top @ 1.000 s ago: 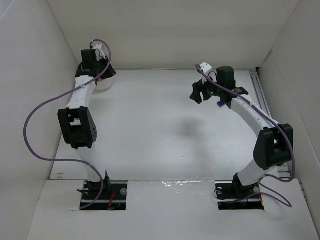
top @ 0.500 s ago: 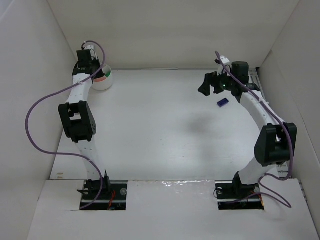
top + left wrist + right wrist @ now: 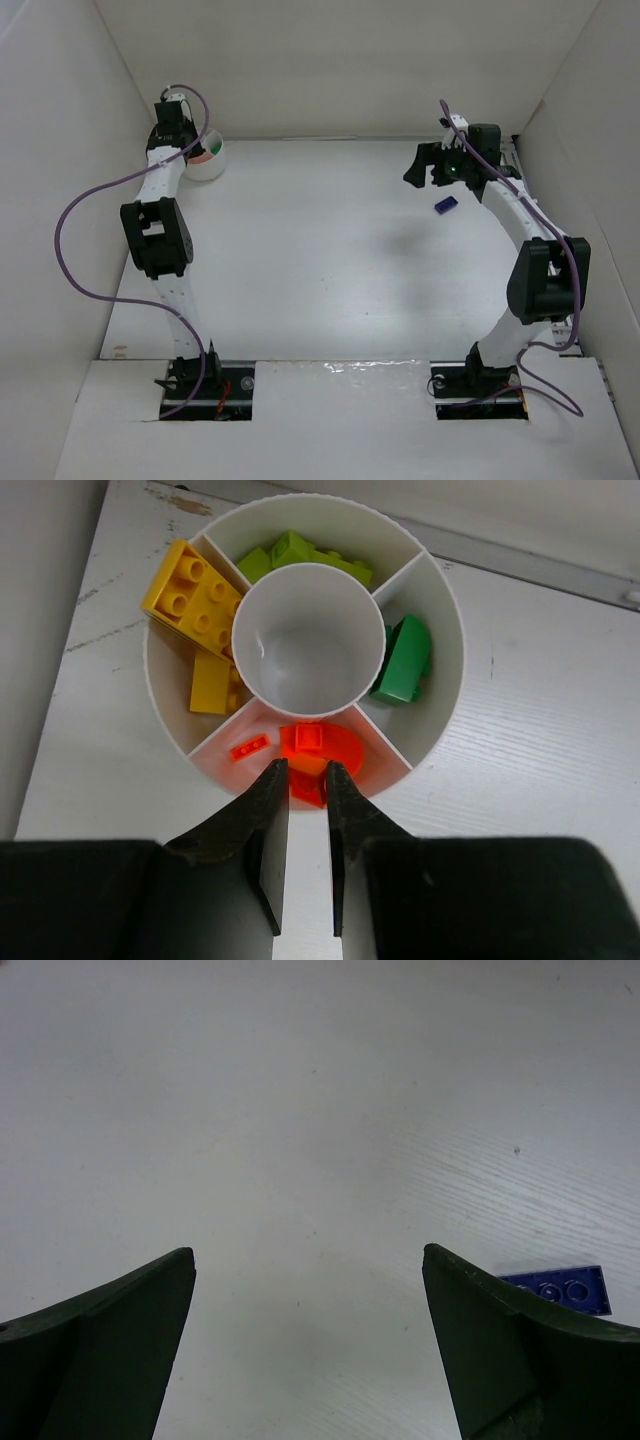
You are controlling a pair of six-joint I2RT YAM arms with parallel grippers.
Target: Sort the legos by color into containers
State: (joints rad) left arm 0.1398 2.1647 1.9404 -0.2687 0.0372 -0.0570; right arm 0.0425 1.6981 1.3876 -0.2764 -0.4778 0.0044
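At the far left corner of the table (image 3: 320, 260), right by the wall, sits the white bowl (image 3: 207, 158), and the left gripper (image 3: 172, 125) hangs just beside it; from the left wrist view the left gripper (image 3: 307, 770) has its fingers drawn almost together, only a thin slit between them and a red-orange brick pinched there; the tips point over the near rim of the bowl (image 3: 440, 590), though I cannot tell how high above it they are. The bowl's sections ring a round middle well (image 3: 310, 640); yellow bricks (image 3: 195, 595) lie in the left section, lime-green ones (image 3: 300, 552) in the far one, a darker green piece (image 3: 405, 660) in the right one, and red-orange pieces (image 3: 320, 745) in the section nearest the fingers.

Over on the far right, the right gripper (image 3: 425, 165) is held above the table with its fingers spread wide and nothing in them; the right wrist view shows the right gripper (image 3: 308, 1260) the same, bare tabletop between the fingers. A dark blue brick (image 3: 446, 205) lies flat on the table near it, apart from the bowl and well across from it; seen from the wrist, that brick (image 3: 558, 1288) peeks out just beside the right-hand finger, partly hidden by it.
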